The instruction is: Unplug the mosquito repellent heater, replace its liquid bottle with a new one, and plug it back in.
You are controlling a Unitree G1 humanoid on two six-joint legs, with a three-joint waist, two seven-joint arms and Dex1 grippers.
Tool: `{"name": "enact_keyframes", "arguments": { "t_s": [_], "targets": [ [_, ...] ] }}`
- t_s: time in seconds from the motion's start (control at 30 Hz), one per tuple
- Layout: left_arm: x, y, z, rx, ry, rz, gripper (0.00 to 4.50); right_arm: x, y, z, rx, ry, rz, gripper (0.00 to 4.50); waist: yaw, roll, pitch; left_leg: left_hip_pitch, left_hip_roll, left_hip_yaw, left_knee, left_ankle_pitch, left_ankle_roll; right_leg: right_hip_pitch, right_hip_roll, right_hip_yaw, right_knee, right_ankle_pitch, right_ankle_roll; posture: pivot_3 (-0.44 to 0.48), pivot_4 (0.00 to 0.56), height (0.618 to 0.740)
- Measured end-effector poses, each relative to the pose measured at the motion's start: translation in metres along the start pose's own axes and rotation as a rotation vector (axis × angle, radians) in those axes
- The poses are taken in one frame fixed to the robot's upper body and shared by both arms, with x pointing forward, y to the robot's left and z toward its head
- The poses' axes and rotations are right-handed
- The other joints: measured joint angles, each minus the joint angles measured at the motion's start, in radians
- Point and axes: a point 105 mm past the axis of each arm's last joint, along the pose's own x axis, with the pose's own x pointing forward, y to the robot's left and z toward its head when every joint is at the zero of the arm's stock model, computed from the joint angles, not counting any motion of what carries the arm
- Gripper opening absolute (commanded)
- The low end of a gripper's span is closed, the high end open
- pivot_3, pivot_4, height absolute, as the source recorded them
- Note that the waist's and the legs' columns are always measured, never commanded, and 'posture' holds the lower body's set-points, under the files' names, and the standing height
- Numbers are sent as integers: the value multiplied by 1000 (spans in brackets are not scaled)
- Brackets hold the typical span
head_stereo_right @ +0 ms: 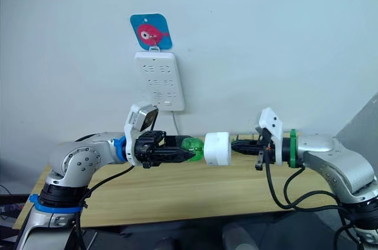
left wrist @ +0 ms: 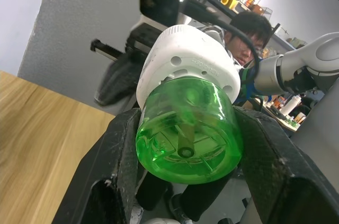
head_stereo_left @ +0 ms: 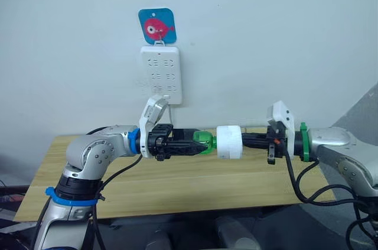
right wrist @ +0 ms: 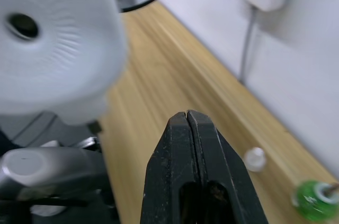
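My left gripper (head_stereo_left: 192, 143) is shut on a translucent green bottle (left wrist: 186, 131), the new one, held level above the table. Its neck sits in the white mosquito repellent heater (head_stereo_left: 229, 142), which hangs off the bottle's far end. My right gripper (right wrist: 186, 118) is shut with nothing between its fingers, and its tips are right beside the heater's other side (head_stereo_right: 217, 148). On the table by the wall lies the capless green liquid bottle (right wrist: 315, 200) with its bare wick, and a small white cap (right wrist: 255, 159) rests near it.
A tall white power strip (head_stereo_left: 160, 75) hangs on the wall under a blue fish sticker (head_stereo_left: 157, 25), its cord dropping behind the wooden table (head_stereo_left: 177, 185). A person (left wrist: 249, 33) sits in the background of the left wrist view.
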Motion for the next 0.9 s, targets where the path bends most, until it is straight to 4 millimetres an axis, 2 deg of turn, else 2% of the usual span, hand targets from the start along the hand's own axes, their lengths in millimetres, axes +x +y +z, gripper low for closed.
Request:
{"name": "enact_keyframes", "arguments": {
  "t_s": [0.07,0.3,0.67,0.9],
  "targets": [
    [1,1,0,-5,-10,-2,2342,4,13,4,17,-8,59,0,-1,0,0,0,0,0,0,0,0,0,0,0,0,0,0,-197,41,740],
    [-2,11,3,3,-57,56,2342,5,36,13,65,-23,150,0,-1,0,0,0,0,0,0,0,0,0,0,0,0,0,0,-199,41,740],
    [-2,26,-1,66,-36,135,2342,8,43,43,91,-124,171,0,-2,0,0,0,0,0,0,0,0,0,0,0,0,0,0,-203,42,740],
    [-1,24,-5,77,1,126,2342,10,34,52,143,-186,122,0,-3,0,0,0,0,1,0,0,0,0,0,1,0,0,0,-203,42,740]
  ]
}}
